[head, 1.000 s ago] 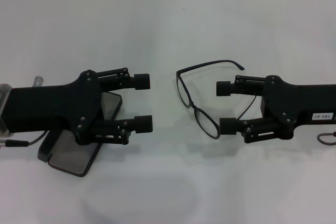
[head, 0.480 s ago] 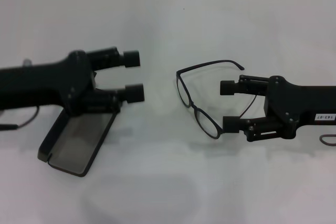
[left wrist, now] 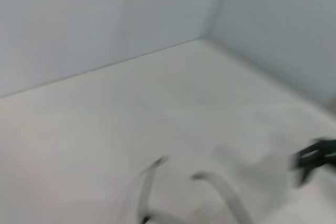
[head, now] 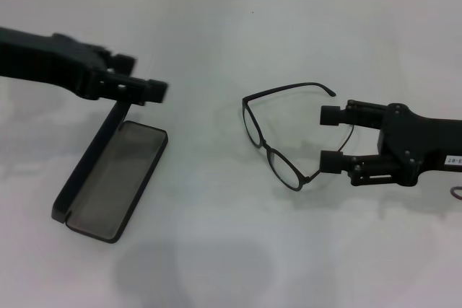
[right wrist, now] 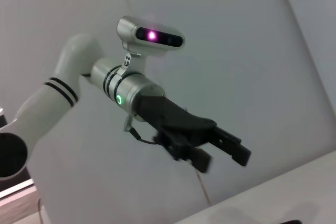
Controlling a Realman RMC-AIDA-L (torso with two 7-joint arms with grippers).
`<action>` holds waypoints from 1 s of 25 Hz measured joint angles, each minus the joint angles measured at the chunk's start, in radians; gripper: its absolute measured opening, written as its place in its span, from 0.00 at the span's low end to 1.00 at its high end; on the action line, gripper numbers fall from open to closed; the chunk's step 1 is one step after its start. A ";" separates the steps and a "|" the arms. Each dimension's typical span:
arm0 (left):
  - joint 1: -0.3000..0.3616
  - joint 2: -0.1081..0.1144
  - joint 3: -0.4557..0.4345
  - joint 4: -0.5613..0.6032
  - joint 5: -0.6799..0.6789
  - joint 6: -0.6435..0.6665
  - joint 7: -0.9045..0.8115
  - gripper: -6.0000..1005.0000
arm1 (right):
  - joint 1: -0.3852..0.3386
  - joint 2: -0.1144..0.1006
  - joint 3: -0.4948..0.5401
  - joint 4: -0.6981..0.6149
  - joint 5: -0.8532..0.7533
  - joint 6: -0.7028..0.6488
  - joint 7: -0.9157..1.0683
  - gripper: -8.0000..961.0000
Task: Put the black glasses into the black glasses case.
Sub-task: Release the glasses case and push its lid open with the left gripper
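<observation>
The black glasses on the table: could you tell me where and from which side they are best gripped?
Probably by the near temple arm of the black glasses, approached from the robot's right. The arms stand unfolded toward the open right pincer, which hovers well above that slim arm. The lenses are best avoided.

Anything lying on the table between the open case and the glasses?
No. In the head view, only bare white table separates the black glasses case from the black glasses.
</observation>
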 joint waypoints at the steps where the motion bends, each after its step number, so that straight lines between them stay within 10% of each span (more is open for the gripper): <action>1: -0.004 -0.007 0.007 0.023 0.053 -0.007 -0.029 0.84 | -0.005 0.000 0.006 0.001 0.000 0.000 -0.003 0.92; 12: 0.011 -0.017 0.348 0.069 0.499 -0.127 -0.239 0.84 | -0.039 0.002 0.050 0.012 0.001 -0.006 -0.040 0.92; 25: 0.005 -0.018 0.544 0.008 0.638 -0.210 -0.338 0.83 | -0.048 0.002 0.052 0.042 0.013 -0.009 -0.069 0.92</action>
